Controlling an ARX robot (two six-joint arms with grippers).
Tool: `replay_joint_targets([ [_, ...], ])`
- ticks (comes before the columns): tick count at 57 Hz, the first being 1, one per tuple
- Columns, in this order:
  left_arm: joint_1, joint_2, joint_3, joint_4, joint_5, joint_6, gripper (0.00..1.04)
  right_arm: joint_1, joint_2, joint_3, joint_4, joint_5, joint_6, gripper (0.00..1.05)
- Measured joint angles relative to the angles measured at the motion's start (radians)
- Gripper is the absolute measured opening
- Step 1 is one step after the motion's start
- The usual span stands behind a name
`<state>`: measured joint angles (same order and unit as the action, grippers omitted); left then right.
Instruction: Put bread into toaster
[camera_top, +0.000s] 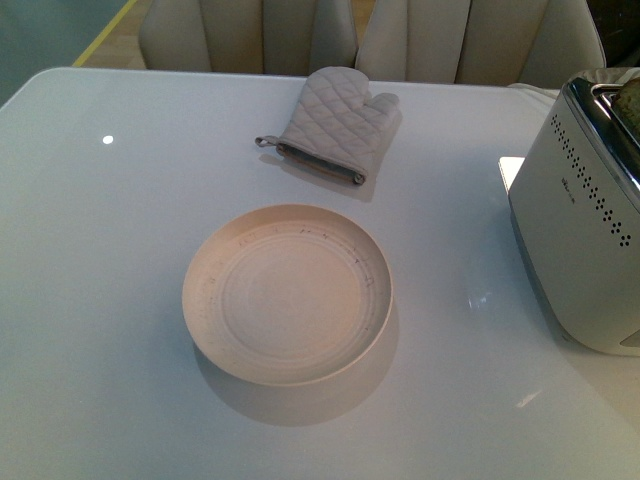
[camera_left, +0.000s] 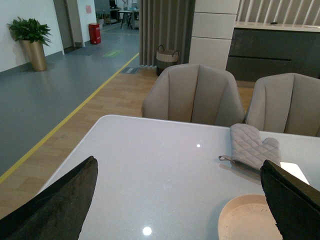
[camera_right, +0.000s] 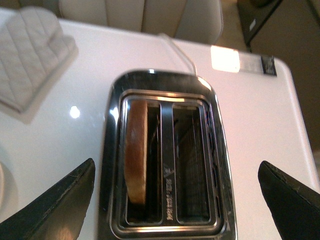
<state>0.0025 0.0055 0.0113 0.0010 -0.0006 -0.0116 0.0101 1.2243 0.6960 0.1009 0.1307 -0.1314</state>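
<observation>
One oven mitt (camera_top: 335, 122) lies beyond the plate (camera_top: 288, 292), toaster (camera_top: 585, 220) alongside.

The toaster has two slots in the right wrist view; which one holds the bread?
The slot on the oven mitt's side of the toaster holds the bread, standing on edge. The other slot shows only dark bare metal inside.

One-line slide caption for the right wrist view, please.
Open right gripper above the toaster, bread standing in one slot, the other slot empty.
</observation>
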Motion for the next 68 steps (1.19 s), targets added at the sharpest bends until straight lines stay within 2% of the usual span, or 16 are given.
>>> replay_joint_targets([
  [6,0.000,0.000,0.000,0.000,0.000,0.000,0.97,0.018,-0.107,-0.074,0.106,0.008,0.049,0.96],
  [12,0.000,0.000,0.000,0.000,0.000,0.000,0.97,0.023,-0.191,-0.131,0.149,0.031,0.094,0.96],
  [14,0.000,0.000,0.000,0.000,0.000,0.000,0.97,0.016,-0.206,-0.154,0.188,0.005,0.107,0.94],
  [18,0.000,0.000,0.000,0.000,0.000,0.000,0.97,-0.002,-0.226,-0.236,0.374,-0.101,0.114,0.82],
  [22,0.000,0.000,0.000,0.000,0.000,0.000,0.97,-0.006,-0.258,-0.317,0.478,-0.127,0.117,0.68],
  [39,0.000,0.000,0.000,0.000,0.000,0.000,0.97,-0.007,-0.400,-0.491,0.505,-0.129,0.121,0.17],
  [42,0.000,0.000,0.000,0.000,0.000,0.000,0.97,-0.007,-0.441,-0.521,0.501,-0.129,0.121,0.03],
  [68,0.000,0.000,0.000,0.000,0.000,0.000,0.97,-0.007,-0.694,-0.642,0.367,-0.129,0.124,0.02],
])
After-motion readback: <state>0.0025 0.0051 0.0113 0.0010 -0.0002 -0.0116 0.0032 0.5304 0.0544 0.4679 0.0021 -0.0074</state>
